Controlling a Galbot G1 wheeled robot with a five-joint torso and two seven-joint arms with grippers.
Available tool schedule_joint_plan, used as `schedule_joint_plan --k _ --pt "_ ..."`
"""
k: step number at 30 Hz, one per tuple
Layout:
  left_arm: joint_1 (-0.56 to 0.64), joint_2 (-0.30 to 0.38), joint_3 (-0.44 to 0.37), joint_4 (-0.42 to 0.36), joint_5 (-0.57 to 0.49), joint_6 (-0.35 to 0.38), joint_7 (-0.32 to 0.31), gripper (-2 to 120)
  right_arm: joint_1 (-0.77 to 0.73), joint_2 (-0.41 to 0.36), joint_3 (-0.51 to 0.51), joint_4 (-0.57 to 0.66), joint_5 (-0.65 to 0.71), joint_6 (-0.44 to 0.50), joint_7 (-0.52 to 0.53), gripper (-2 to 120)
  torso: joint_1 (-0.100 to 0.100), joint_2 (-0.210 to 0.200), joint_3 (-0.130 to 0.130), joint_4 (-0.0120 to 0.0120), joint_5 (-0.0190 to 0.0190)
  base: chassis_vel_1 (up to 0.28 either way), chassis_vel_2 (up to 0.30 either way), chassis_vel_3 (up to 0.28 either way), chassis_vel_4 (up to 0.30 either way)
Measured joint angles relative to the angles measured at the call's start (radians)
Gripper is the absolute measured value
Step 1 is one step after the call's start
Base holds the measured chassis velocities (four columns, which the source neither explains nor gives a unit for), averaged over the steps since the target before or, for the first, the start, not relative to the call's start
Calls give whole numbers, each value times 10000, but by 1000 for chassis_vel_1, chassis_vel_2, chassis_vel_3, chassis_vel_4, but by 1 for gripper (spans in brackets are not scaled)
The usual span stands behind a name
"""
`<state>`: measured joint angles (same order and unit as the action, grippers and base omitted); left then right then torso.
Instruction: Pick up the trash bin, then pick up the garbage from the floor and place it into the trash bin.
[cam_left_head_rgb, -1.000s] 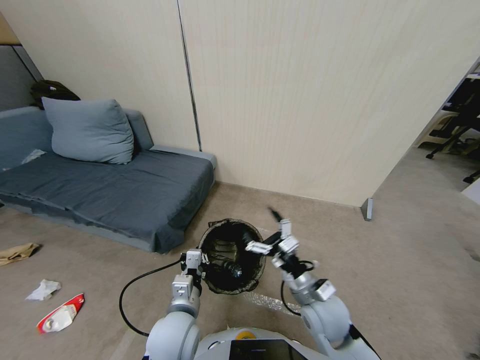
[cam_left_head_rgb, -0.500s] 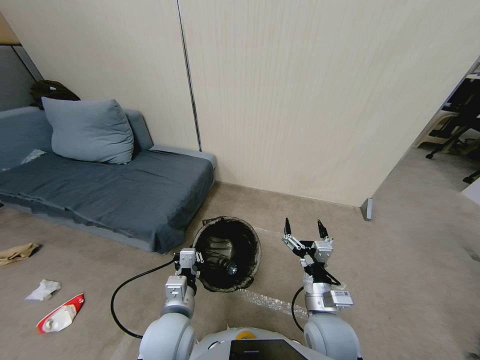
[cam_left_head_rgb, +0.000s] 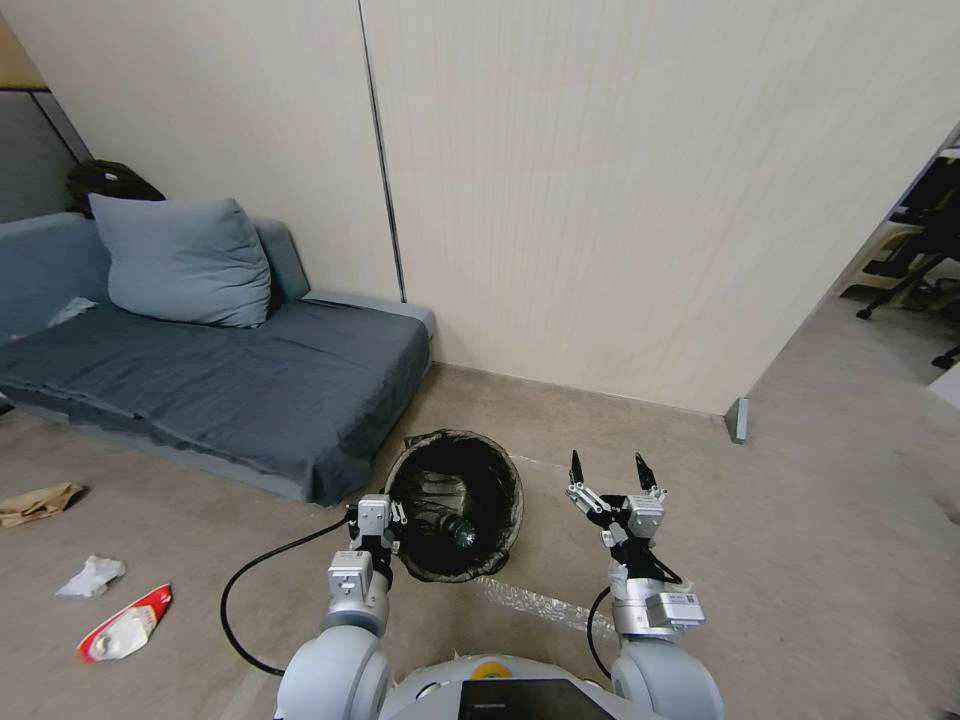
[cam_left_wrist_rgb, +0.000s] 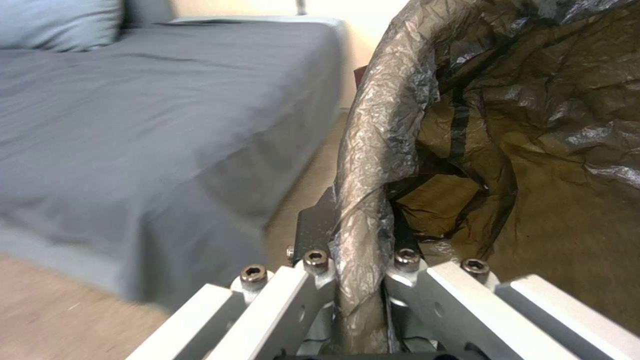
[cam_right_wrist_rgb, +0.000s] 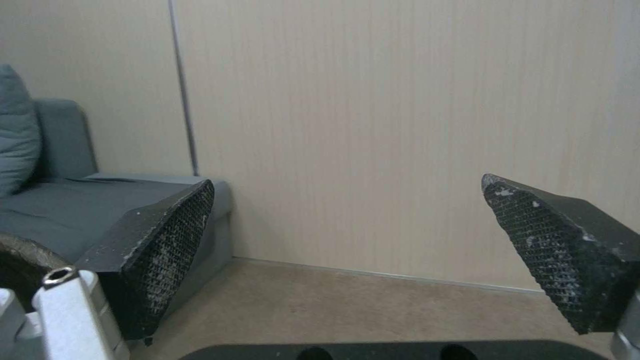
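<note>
While clamped on the left rim of the trash bin (cam_left_head_rgb: 455, 505), left end effector (cam_left_head_rgb: 377, 520) holds it just off the corner of the grey sofa (cam_left_head_rgb: 200, 380); in the left wrist view, fingers (cam_left_wrist_rgb: 313, 232) closed on the bag-covered rim (cam_left_wrist_rgb: 373, 150), one outside and one inside, dark liner crumpled between them. Bin mouth tilted toward the head camera, dark brown-black bag (cam_left_head_rgb: 500, 480) folded over the rim, a small clear bottle (cam_left_head_rgb: 450, 528) lying inside near the bottom. Cannot tell whether bin base touches the floor. Right end effector (cam_left_head_rgb: 608, 468) to the right of the bin, apart from it, pointing toward the beige wall panel (cam_left_head_rgb: 620, 200), spread wide and holding nothing; in the right wrist view, two black textured pads (cam_right_wrist_rgb: 167, 240) well apart with wall and carpet between. Strip of clear crinkled plastic film (cam_left_head_rgb: 530, 603) flat on the carpet between the two arms, just near side of the bin. Garbage on the floor well to the left: red-and-white wrapper (cam_left_head_rgb: 125, 627) nearest, white crumpled tissue (cam_left_head_rgb: 90, 577) just beyond it, brown crumpled paper (cam_left_head_rgb: 38, 502) farther out by the sofa front edge. Blue-grey pillow (cam_left_head_rgb: 185, 262) propped at the sofa back. Black cable (cam_left_head_rgb: 260, 590) looping from the left wrist across the carpet.
</note>
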<state>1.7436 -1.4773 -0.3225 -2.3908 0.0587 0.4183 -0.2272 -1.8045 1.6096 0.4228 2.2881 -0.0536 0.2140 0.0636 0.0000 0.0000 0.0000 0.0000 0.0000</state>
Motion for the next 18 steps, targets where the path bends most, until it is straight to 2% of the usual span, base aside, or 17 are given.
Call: schedule_joint_plan --k 18 --pt "35 -27 -10 -78 -138 238 -34 1 23 -12 74 -188 -411 446 -246 100 0 0 0 0 0 98 100 99 106"
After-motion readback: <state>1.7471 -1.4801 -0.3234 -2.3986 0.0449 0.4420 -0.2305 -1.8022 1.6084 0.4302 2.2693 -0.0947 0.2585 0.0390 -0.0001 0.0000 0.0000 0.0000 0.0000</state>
